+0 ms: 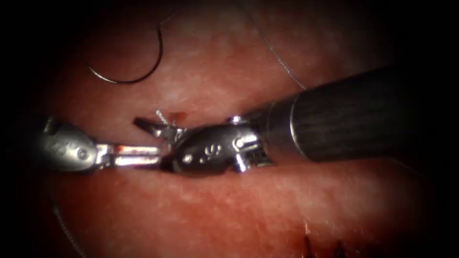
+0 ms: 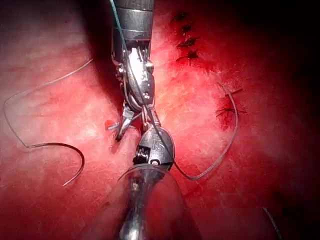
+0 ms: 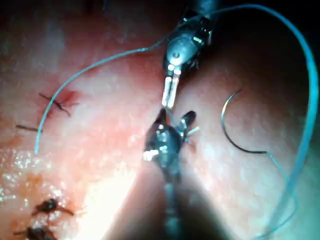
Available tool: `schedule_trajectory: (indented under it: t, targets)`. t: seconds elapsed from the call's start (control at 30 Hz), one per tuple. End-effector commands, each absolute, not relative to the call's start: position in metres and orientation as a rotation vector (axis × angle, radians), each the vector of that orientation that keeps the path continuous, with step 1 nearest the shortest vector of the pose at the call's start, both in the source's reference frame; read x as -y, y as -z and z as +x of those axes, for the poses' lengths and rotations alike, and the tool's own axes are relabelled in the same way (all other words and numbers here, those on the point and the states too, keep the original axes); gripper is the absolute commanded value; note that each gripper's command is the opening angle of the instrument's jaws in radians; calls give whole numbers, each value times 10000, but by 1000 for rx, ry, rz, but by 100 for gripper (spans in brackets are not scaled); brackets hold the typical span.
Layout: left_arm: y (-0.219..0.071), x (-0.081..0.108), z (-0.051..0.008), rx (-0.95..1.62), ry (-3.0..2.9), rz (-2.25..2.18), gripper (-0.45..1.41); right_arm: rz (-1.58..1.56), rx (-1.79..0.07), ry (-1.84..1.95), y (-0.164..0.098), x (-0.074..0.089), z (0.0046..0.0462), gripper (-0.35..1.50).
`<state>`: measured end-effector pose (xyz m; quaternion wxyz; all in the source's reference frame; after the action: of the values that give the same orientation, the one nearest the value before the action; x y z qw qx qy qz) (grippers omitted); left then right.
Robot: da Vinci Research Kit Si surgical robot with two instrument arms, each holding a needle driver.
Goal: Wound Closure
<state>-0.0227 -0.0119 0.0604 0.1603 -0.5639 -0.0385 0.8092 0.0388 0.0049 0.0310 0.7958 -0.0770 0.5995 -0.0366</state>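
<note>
Left arm's tool [image 1: 154,155] first: reaching in low from the left edge toward the middle of the tissue [image 1: 215,62], tip almost touching the other tool; clamped or released, and on what, being impossible to tell. Spotting the curved needle [image 1: 129,81] up and to the left, lying free on the tissue surface, held by neither tool and not in the tissue, its thread [image 1: 282,62] trailing away across the top. Moving to the centre, finding the right arm's tool [image 1: 149,125] with jaws spread wide, gripping nothing, straddling short pale thread ends [image 1: 162,117] standing up from a small red spot. Passing farther right, meeting finished stitches [image 2: 187,42] in a row. Judging the step, probably working at a tied stitch's tails rather than passing the needle. Needing next, most likely, a steady closing on those tails only, keeping clear of the knot and the tissue beneath.
</note>
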Motion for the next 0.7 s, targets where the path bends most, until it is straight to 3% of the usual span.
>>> schedule_trajectory:
  t: [0.03,0.43,0.5,0.53,0.57,0.6,0.63,0.7]
  targets:
    - [-608,131,-231,117,-2311,-1610,-45,-162,-1295,77,-311,-41,397,126]
    - [-607,133,-231,116,-2311,-1609,-45,-180,-1300,94,-314,-48,405,126]
    - [-607,133,-231,116,-2311,-1608,-45,-174,-1292,102,-317,-46,405,119]
    - [-607,133,-232,116,-2311,-1608,-45,-167,-1283,108,-319,-46,405,113]
    - [-607,133,-232,118,-2310,-1611,-45,-157,-1269,122,-319,-45,405,91]
    - [-607,133,-232,118,-2310,-1611,-45,-157,-1269,122,-319,-45,405,91]
    - [-607,133,-232,118,-2310,-1611,-45,-151,-1263,125,-319,-45,405,77]
    - [-607,133,-232,118,-2310,-1611,-45,-142,-1260,131,-318,-44,405,7]
